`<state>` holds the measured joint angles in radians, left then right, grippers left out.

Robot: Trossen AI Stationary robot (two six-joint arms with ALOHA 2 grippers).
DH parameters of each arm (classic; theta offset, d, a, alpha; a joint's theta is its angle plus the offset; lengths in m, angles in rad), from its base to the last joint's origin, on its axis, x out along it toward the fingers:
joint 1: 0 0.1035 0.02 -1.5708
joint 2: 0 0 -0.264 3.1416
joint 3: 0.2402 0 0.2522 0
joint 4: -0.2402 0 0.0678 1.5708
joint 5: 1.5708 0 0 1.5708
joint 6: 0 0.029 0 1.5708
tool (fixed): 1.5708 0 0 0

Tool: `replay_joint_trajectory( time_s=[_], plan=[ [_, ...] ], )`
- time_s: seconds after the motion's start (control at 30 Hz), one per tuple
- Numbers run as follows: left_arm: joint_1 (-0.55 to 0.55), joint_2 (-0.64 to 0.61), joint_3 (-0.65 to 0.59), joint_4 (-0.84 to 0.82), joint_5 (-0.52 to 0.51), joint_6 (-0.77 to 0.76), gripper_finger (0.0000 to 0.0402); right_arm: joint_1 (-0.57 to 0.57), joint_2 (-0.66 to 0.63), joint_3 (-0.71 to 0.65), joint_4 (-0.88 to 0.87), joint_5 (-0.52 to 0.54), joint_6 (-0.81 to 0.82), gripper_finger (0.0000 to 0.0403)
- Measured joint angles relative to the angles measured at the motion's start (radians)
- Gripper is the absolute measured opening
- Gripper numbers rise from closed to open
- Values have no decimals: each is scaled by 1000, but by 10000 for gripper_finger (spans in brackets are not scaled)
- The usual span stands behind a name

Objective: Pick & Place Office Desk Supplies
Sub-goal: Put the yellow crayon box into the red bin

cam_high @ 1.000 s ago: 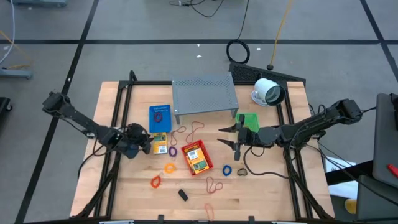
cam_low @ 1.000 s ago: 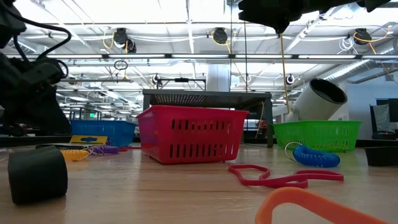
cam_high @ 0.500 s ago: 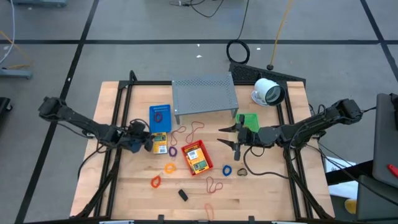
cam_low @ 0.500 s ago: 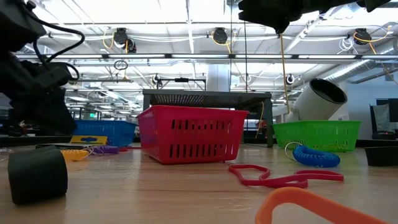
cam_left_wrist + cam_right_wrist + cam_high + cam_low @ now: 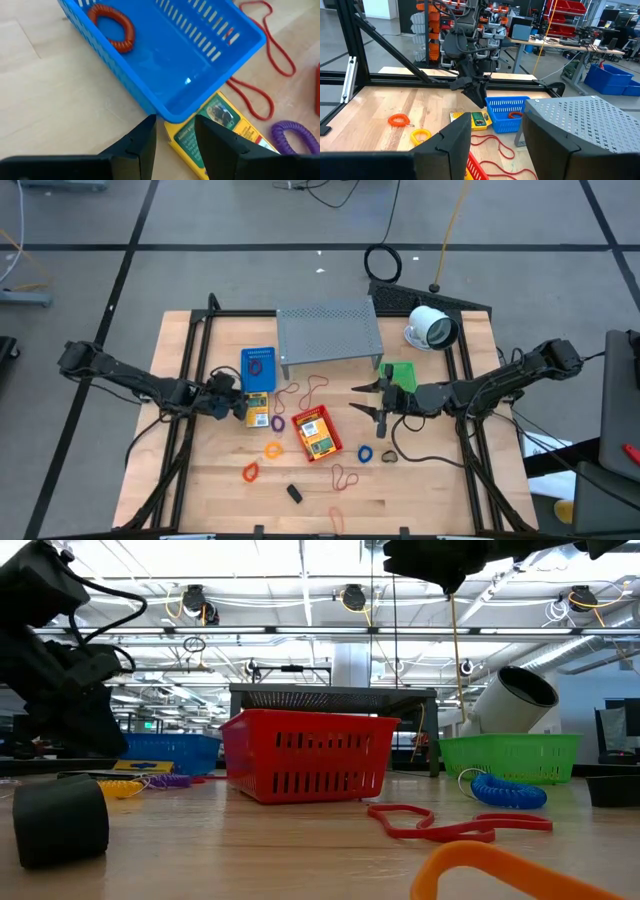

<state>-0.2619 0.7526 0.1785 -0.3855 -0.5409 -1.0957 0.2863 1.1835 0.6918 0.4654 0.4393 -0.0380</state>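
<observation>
Left wrist view shows the left gripper (image 5: 174, 137) with fingers parted and holding nothing, poised over the yellow packet (image 5: 220, 130) that lies touching the blue basket (image 5: 165, 55) toward the table's left edge. The packet looks light, flat and slick — probably best pinched across its narrow edges. High view adds the right gripper (image 5: 372, 402), also spread and empty, hovering right of the red basket (image 5: 317, 434) — and stray rubber bands.

Supplies spread across your worktop (image 5: 420, 480), below the shelf (image 5: 329, 330).
A packet (image 5: 220, 131) lies against the basket (image 5: 165, 45) holding a band (image 5: 114, 31); your left hand (image 5: 240, 409) hangs just beside both, your right hand (image 5: 366, 401) well apart across the worktop.
</observation>
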Motion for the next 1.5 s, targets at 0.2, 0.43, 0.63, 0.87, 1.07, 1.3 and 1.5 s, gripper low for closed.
replay_joint_trajectory(
  time_s=[0.2,0.43,0.63,0.87,1.07,1.3,1.5],
  plan=[
    [26,59,-31,115,78,30,141,0,0,0,0,0,0,166],
    [50,167,-163,454,117,52,141,0,0,0,-1,-1,0,166],
    [52,176,-164,525,114,156,138,0,0,0,-6,0,-2,166],
    [51,177,-164,543,113,199,27,0,0,0,-6,0,-1,166],
    [51,177,-164,567,105,238,4,0,0,0,-6,0,0,166],
    [51,177,-164,716,110,314,2,0,0,0,-7,0,0,166],
    [50,177,-163,808,143,358,3,0,0,0,-7,0,0,166]
  ],
)
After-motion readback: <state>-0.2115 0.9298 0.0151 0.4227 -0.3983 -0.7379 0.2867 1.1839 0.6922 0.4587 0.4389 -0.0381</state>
